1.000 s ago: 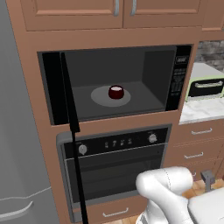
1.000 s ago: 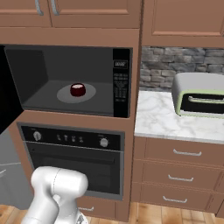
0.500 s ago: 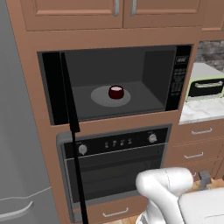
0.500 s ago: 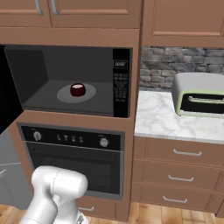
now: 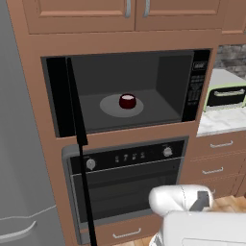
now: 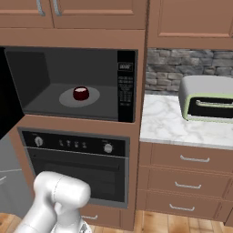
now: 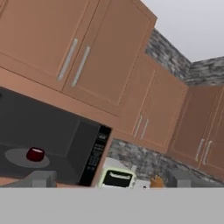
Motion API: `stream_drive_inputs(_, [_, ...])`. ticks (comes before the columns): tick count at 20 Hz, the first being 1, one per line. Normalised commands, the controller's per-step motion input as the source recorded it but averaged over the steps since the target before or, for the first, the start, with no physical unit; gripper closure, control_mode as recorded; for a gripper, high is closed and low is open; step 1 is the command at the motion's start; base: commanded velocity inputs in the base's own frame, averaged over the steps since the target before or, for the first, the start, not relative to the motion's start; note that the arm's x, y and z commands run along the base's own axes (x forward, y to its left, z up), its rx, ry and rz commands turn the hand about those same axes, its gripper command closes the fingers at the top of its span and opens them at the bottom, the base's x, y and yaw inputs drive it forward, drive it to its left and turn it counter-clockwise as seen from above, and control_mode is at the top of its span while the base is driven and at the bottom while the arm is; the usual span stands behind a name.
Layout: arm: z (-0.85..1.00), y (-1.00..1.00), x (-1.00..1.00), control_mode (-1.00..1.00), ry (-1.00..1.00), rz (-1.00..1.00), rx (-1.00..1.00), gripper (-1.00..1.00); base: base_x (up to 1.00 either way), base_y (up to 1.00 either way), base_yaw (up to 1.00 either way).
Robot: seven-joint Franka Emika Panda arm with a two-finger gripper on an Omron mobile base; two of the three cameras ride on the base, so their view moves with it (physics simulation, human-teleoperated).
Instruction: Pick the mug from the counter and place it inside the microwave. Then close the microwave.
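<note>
The dark red mug stands upright on the round grey turntable inside the black microwave. Its dark door hangs wide open, swung out to the left. The hand view looks up at the cavity from below and shows the mug at lower left. My gripper is open with nothing between its fingertips, and it sits well short of the microwave. The white marble counter lies right of the microwave.
A black wall oven sits under the microwave. A pale green toaster oven stands on the counter. Wooden cabinets hang above, and drawers sit below the counter. A grey fridge stands at the left.
</note>
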Motion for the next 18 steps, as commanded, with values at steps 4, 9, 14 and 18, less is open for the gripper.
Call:
stream_drive_inputs(4, [0.00, 0.36, -0.04, -1.00, 0.00, -0.20, 0.00, -1.00, 0.00, 0.00, 0.00])
stream_drive_inputs(9, [0.00, 0.35, 0.00, -1.00, 0.00, -0.14, 0.00, -1.00, 0.00, 0.00, 0.00])
stream_drive_inputs(14, [-0.15, 0.48, 0.00, -1.00, 0.02, -0.09, 0.00, -1.00, 0.00, 0.00, 0.00])
stream_drive_inputs(18, [-0.31, 0.44, 0.04, -1.00, 0.05, -0.01, 0.00, -1.00, 0.00, 0.00, 0.00])
